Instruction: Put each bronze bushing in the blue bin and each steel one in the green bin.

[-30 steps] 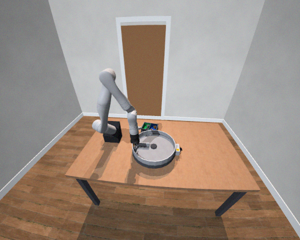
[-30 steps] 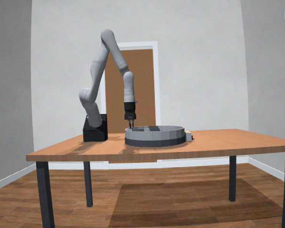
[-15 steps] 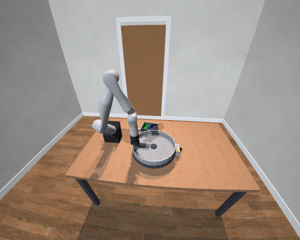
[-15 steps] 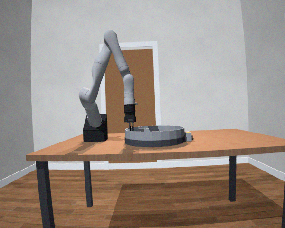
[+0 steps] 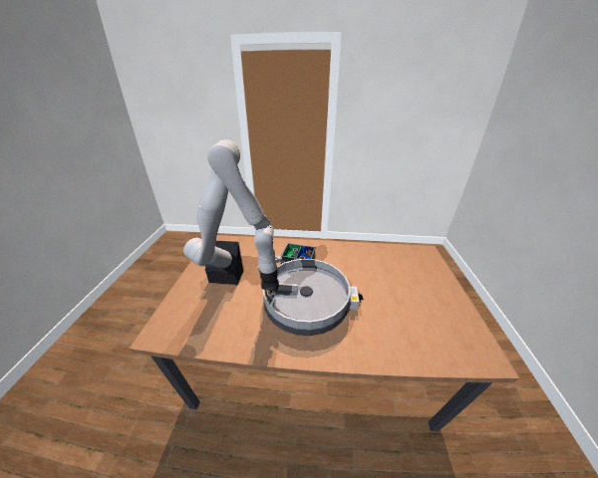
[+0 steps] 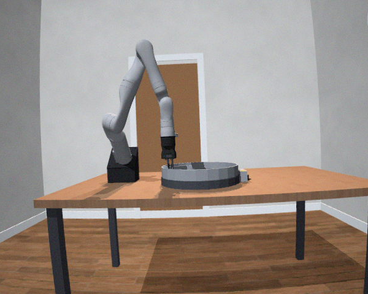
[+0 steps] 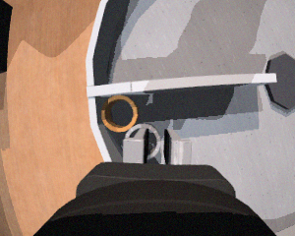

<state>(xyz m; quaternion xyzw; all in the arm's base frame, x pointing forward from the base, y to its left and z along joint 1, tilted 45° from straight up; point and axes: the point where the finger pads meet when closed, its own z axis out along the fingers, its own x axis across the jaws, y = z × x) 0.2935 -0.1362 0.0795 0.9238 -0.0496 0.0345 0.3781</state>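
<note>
In the wrist view a bronze bushing [image 7: 135, 114] stands on end on the turntable [image 7: 226, 172] [image 5: 322, 307] [image 6: 200, 174], near its rim and beside a straight bar. A steel bushing [image 7: 142, 126] stands close to it, partly hidden by my left finger. My gripper [image 7: 155, 141] [image 6: 170, 167] points down inside the turntable's rim, its fingers parted by a narrow gap above the steel bushing and not closed on it. The green bin [image 5: 288, 253] and the blue bin [image 5: 303, 250] are behind the turntable. A greyish piece shows in the green bin and bronze-coloured pieces in the blue one.
The bar [image 7: 202, 82] [image 5: 288, 289] runs from the turntable's rim towards its dark hub [image 7: 286, 86] [image 5: 306, 291]. The raised rim surrounds the fingers on the left. A small white box [image 5: 354, 299] [image 6: 243, 176] with a yellow top is at the turntable's right side.
</note>
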